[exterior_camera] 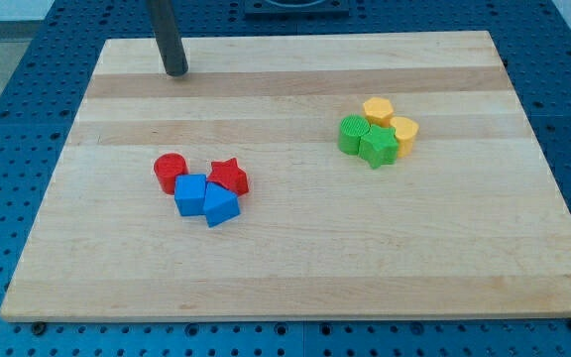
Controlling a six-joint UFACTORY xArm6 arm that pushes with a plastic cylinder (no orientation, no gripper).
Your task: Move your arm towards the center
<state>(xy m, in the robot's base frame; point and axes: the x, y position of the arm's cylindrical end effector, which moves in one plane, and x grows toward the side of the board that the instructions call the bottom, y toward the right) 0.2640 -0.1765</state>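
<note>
Camera view showed my tip (175, 72) resting on the wooden table (295, 268) near the view's top-left corner, well apart from every block. It is a bare rod rather than a grasping end effector, so it held nothing. Left of the table's middle sat one cluster: a red cylinder (170, 172), a red star (229, 176), a blue cube (191, 193) and a blue wedge-like block (220, 205), all pressed close together. Toward the view's upper right lay a second cluster: a green cylinder (353, 134) touching a green star (379, 146), with two yellow blocks (377, 109) (403, 130) just behind them.
</note>
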